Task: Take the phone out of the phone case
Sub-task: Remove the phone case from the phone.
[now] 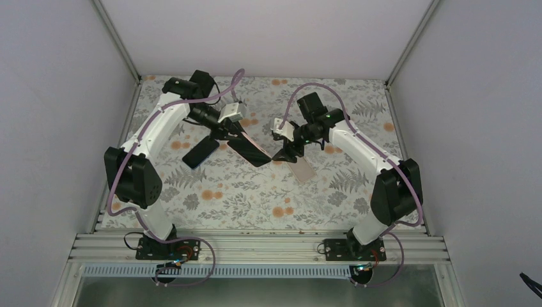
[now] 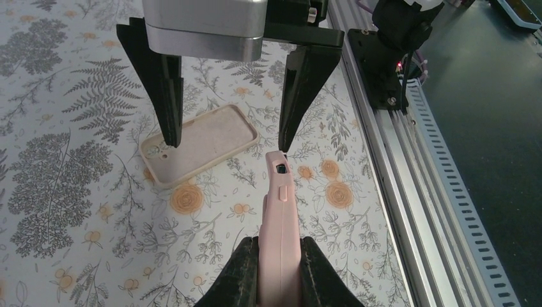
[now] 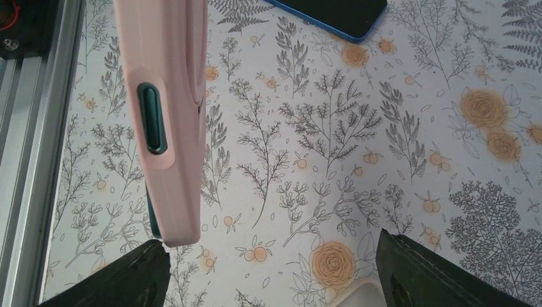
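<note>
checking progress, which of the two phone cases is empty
The beige case lying flat on the table, hollow side up. The pink case, clamped in the left gripper, holds a phone.

Between the spread fingers (image 3: 434, 275) of the right hand (image 2: 228, 146) we find a wide free gap. The cased phone (image 2: 279, 211), clamped in the left hand (image 2: 279, 275) and raised off the tabletop (image 1: 255, 204), reaches in close to one finger only. Below that gap the empty case (image 2: 201, 144) lies flat, in the way of any descent. A blue phone (image 1: 201, 152) lies under the left arm, just beside the cased phone. We could pass along the near strip of tabletop by the rail (image 2: 383, 179). Walls (image 1: 57, 128) close both sides.
</note>
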Available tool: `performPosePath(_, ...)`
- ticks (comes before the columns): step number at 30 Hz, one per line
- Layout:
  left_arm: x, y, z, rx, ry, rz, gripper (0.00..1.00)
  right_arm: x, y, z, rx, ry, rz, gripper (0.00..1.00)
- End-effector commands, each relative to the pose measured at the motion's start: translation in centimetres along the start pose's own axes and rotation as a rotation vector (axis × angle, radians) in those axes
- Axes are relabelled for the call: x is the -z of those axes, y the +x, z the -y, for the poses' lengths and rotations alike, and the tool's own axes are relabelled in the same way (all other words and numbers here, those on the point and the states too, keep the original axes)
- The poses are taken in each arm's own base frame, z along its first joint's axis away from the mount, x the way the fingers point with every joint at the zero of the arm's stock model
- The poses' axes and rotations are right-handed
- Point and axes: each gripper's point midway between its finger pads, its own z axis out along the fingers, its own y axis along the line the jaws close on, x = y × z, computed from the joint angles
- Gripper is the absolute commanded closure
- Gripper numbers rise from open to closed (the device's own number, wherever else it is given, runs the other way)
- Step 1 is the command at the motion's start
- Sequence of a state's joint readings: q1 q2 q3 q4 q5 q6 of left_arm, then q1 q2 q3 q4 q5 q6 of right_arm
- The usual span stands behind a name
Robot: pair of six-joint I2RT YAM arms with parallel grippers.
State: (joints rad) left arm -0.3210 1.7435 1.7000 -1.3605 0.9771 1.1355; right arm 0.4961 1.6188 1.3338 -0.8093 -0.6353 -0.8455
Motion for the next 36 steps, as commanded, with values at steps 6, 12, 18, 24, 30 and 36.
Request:
performPosePath(6,0.8,-2.3,0.3,-0.038,0.003,0.077,0.98,0.0,0.1,-1.1,0.009,-0.046,0.013,0.17)
performPosePath(12,0.8,-2.3,0.3,-0.037,0.004,0.078,0.98,-0.3,-0.2,-0.2,0.007,-0.011,0.017,0.18)
performPosePath(18,0.9,-2.7,0.5,-0.043,0.008,0.091,0.98,-0.9,0.0,0.7,-0.005,0.009,0.005,0.19)
performPosePath(24,0.8,-3.2,1.1,-0.046,0.027,0.117,0.98,-0.9,-0.4,3.2,-0.026,0.13,0.003,0.18)
performPosePath(30,-0.7,-4.2,2.6,-0.069,0.085,0.119,0.98,-1.4,-2.0,7.2,-0.065,0.283,-0.001,0.18)
performPosePath(36,-0.7,-4.9,3.5,-0.089,0.098,0.134,0.98,-0.8,-5.9,7.8,-0.063,0.252,0.068,0.18)
